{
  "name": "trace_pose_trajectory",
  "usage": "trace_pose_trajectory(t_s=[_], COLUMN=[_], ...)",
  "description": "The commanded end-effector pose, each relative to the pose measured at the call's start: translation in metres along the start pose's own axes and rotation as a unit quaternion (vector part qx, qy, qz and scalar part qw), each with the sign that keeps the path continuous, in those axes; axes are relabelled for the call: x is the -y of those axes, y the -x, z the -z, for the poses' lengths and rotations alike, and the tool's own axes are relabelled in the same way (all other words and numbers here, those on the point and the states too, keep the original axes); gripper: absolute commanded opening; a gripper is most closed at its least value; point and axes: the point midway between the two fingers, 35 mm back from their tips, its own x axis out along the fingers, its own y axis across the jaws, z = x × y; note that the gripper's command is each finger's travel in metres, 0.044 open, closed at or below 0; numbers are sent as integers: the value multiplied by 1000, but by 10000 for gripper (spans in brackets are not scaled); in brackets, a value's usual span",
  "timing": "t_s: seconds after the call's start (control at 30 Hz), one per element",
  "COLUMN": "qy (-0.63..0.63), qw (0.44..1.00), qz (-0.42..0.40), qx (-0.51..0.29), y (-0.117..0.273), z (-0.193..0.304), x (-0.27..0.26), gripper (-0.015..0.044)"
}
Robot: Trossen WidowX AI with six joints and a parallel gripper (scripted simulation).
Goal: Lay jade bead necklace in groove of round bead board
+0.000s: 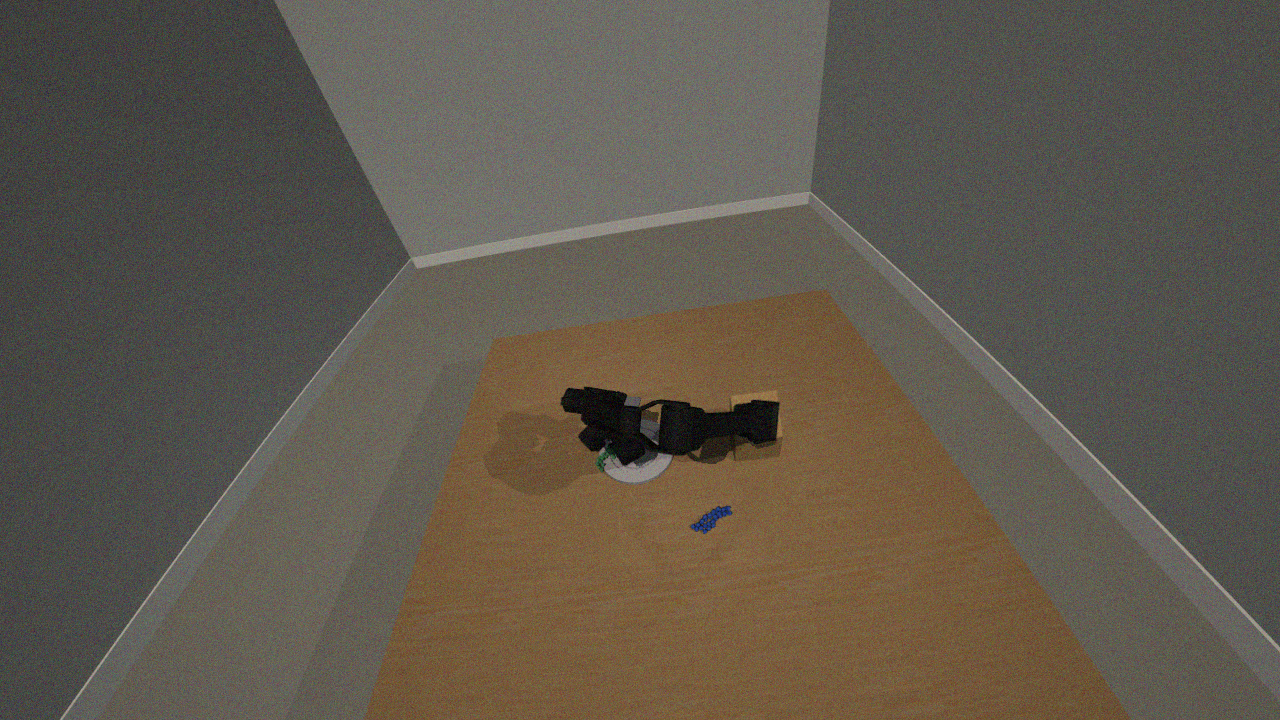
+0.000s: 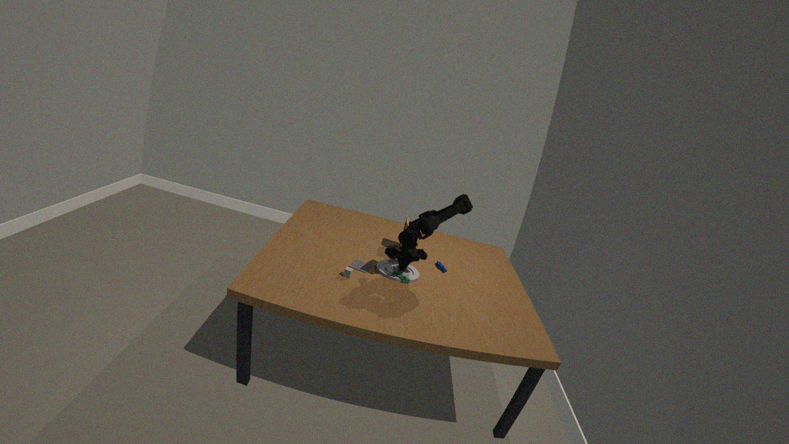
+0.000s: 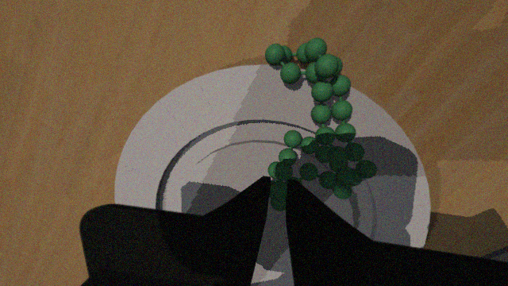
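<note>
The jade bead necklace (image 1: pixel 601 462) (image 2: pixel 405 279) (image 3: pixel 321 91) is a bunched green strand over one side of the pale round bead board (image 1: pixel 637 470) (image 2: pixel 412 274) (image 3: pixel 147 135). In the wrist view, its far end reaches past the board's rim, and several beads lie in shadow across the groove line on the right. My gripper (image 2: pixel 401 269) (image 3: pixel 278 186) is shut on part of the necklace, low over the board, with beads between the fingertips. The fingers hide the near part of the board. In the top view, the arm hides the fingertips.
A blue bead strand (image 1: pixel 711 518) (image 2: pixel 441 267) lies on the table (image 1: pixel 716 626) (image 2: pixel 468 309), off to one side of the board. A small pale block (image 2: pixel 347 272) and a flat grey piece (image 2: pixel 357 264) lie on the other side. A tan object (image 1: pixel 755 396) is partly behind the arm.
</note>
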Motion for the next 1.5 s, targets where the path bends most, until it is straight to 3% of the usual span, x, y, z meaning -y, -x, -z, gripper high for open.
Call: trace_pose_trajectory(t_s=[0.0, 0.1, 0.67, 0.9, 1.47], qy=[-6, -6, -2, -5, -6], qw=[1000, 1000, 1000, 1000, 1000], qz=[-4, -4, -2, -4, -4], qx=[-1, -1, -1, -2, -2], y=[-8, -8, 7, 27, 27], z=[3, 3, 1, 3, 5], x=[-1, -1, 0, 0, 1], gripper=[0, 0, 440, 440, 440])
